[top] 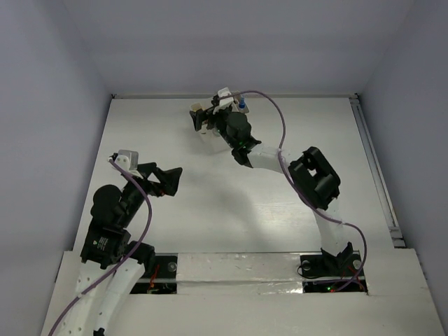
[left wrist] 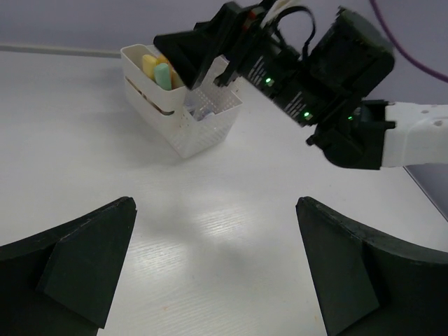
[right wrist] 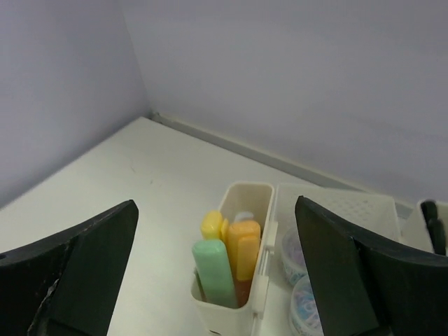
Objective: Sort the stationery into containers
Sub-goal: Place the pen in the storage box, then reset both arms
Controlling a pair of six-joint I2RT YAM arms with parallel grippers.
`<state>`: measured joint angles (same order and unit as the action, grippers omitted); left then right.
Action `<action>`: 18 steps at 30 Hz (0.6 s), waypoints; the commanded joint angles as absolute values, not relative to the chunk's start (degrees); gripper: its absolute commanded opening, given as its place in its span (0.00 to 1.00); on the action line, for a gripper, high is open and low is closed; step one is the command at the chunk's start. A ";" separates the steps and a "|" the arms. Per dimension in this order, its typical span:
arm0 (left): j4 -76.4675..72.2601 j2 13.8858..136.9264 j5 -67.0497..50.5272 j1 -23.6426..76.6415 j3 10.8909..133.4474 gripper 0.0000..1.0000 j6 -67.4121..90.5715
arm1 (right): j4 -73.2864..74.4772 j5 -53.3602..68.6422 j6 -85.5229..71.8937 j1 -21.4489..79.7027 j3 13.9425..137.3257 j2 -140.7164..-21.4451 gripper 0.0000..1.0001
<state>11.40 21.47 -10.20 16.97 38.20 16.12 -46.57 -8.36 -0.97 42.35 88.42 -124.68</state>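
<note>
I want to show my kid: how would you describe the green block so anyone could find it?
At the far side of the white table stands a cream-white organizer. Its narrow end compartment holds coloured blocks standing on end. The green block is the pale mint one; its neighbours are a yellow block and an orange block.

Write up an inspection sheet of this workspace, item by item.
Surface: white table, no spills seen.
Job's things: cream organizer toward the far side; yellow block, orange block and green block standing in its narrow end compartment; two round tubs in the next.
Clutter: nothing seen.
Grippers: left gripper open, empty; right gripper open, empty, above the organizer.
Cables: purple cables looped along both arms.
Surroundings: grey walls; rail along the table's right edge.
</note>
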 commanded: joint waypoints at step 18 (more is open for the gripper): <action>8.88 19.78 -8.35 15.03 44.73 0.99 19.68 | -2.94 -6.68 -24.60 42.28 57.59 -51.63 1.00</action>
<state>11.75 20.58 -8.29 15.29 40.07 17.32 -16.36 -6.28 -18.57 42.35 62.76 -59.77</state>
